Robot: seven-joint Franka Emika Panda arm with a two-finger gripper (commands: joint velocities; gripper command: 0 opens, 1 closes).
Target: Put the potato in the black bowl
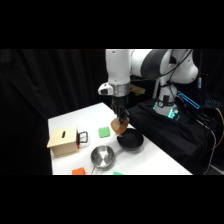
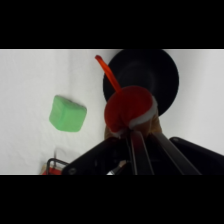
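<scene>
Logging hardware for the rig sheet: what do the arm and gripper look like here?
White Franka arm with rounded, glossy link shells and dark grey bands at the joints. The wrist ends in a white flange with a small dark spot on its side. Below hangs a dark gripper; the wrist view shows its black linkage. A teal light glows at the base.

Tan-orange potato [image 1: 118, 126] aloft just beside matte black bowl's [image 1: 131, 141] rim.

Matte black bowl [image 1: 131, 140], shiny metal pan [image 1: 103, 157], seemingly wooden box [image 1: 63, 140]
</scene>
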